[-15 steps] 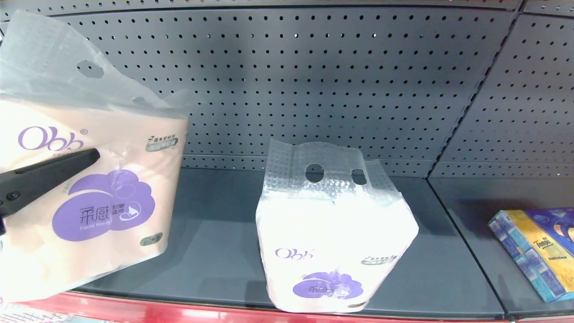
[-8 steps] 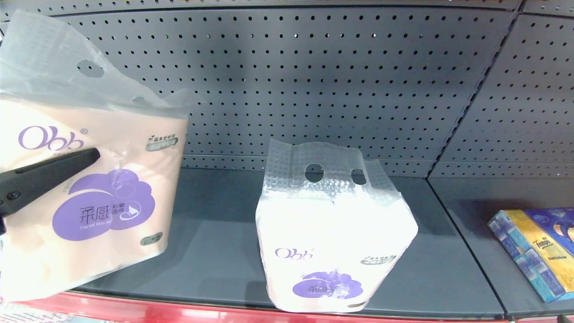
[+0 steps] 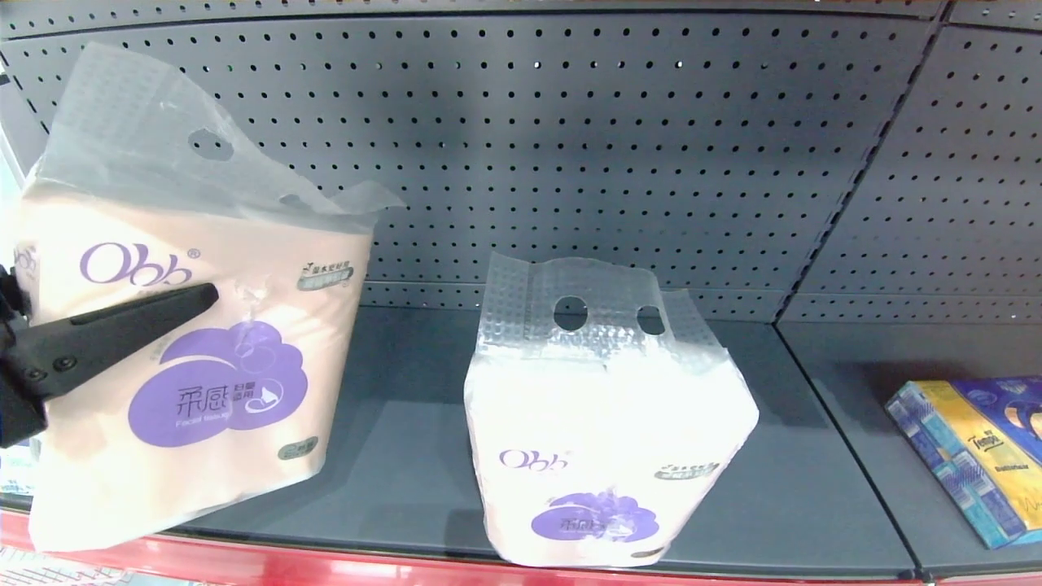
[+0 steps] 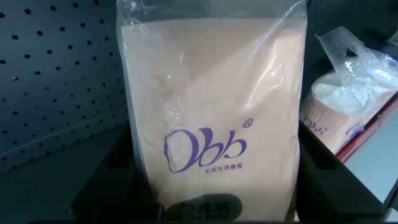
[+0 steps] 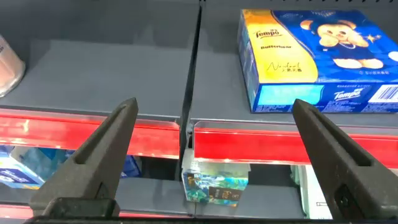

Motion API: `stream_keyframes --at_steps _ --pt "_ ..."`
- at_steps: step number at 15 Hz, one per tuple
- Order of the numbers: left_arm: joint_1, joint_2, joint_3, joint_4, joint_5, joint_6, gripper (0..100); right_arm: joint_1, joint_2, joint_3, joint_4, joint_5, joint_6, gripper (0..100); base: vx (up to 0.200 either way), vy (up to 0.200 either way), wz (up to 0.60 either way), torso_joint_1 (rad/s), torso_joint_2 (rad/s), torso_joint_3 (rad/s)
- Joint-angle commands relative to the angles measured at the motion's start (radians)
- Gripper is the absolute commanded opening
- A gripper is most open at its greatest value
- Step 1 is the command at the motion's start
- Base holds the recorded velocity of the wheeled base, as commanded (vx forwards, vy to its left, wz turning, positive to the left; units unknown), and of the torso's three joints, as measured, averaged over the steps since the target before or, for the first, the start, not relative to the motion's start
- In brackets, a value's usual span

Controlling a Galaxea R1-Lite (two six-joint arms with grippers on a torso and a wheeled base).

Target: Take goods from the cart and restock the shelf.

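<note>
The peach tissue pack (image 3: 195, 366) sits tilted at the shelf's (image 3: 407, 472) left front edge, low corner over the red lip, pinched between the left gripper's (image 4: 214, 180) fingers. It probably wants to go further in and level out, left of the second pack (image 3: 606, 456), before letting go, or it could tip off. The right gripper (image 5: 214, 107) hangs with its fingers spread, holding nothing.
</note>
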Motion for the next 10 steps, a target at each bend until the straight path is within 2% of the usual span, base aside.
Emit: stream_keyframes --at_steps 1,3,7,10 --pt "-0.013 0.018 -0.002 0.000 0.001 0.000 0 0.000 -0.009 0.000 0.001 0.001 0.000 100 0.000 0.000 0.00 0.000 0.00 0.000" --pt "-0.015 0.041 -0.005 -0.001 0.001 0.000 0 0.000 -0.009 0.000 0.002 0.001 -0.002 100 0.000 0.000 0.00 0.000 0.00 0.000" --pt "-0.056 0.195 -0.030 -0.185 -0.002 -0.006 0 0.000 -0.009 0.000 0.001 0.001 0.000 100 0.000 0.000 0.00 0.000 0.00 0.000" --pt "-0.096 0.247 -0.036 -0.259 -0.002 -0.060 0 0.000 -0.009 0.000 0.001 0.001 0.000 100 0.000 0.000 0.00 0.000 0.00 0.000"
